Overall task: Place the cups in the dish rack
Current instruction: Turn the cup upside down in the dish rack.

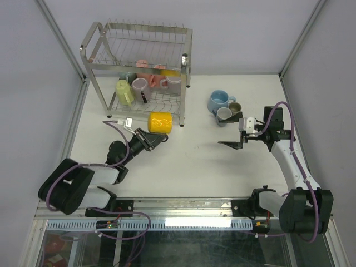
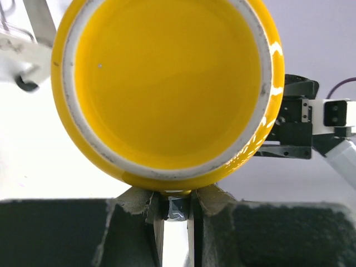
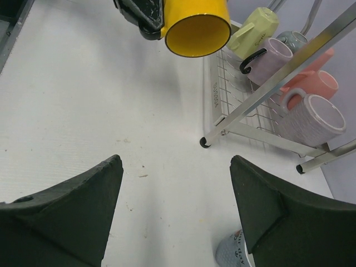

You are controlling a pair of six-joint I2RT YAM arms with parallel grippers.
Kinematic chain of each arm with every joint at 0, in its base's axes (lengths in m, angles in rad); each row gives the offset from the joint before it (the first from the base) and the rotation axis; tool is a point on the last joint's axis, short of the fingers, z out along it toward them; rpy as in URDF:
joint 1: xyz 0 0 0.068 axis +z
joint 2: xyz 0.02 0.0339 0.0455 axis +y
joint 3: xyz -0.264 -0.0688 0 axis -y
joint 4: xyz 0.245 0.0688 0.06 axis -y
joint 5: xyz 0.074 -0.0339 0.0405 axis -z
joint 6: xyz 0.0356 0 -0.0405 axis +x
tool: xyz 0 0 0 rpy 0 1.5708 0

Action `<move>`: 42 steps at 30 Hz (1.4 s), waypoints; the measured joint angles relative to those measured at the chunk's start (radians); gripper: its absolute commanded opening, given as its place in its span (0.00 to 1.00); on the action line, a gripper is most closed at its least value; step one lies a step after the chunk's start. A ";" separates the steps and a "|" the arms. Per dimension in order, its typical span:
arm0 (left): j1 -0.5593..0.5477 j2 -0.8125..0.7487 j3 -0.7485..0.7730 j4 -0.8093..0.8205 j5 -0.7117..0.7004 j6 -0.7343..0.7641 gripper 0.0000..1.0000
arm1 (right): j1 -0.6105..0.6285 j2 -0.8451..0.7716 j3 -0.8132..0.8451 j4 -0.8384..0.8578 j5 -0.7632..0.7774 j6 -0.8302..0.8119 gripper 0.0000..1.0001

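While the left gripper [image 2: 177, 201] pinches the glossy yellow ceramic mug [image 1: 161, 122] by a thin hold at its underside, the mug lies mouth sideways just beside the front right leg of the two-tier chrome wire dish rack [image 1: 184, 92]. Risk: the narrow grip lets the mug pivot or slip, or it clips the leg going in. Right gripper [image 3: 175, 167] gapes wide, empty, well apart.

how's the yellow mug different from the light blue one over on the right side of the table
The yellow mug is tipped on its side with its mouth facing sideways; the light blue mug stands upright, mouth up. The yellow mug is clamped in the jaws of the left gripper near the dish rack; the light blue mug rests ungripped on the table beside a grey mug. Neither mug is in the rack yet.
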 measured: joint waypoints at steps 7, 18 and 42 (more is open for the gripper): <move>0.024 -0.297 0.150 -0.541 -0.080 0.333 0.00 | -0.005 0.000 0.000 0.002 -0.001 0.009 0.81; 0.024 -0.274 0.301 -0.866 -0.249 0.645 0.00 | -0.007 0.000 0.000 0.009 -0.014 0.014 0.81; 0.058 0.141 0.597 -0.853 -0.291 0.909 0.00 | -0.019 0.000 0.000 0.009 -0.030 0.014 0.81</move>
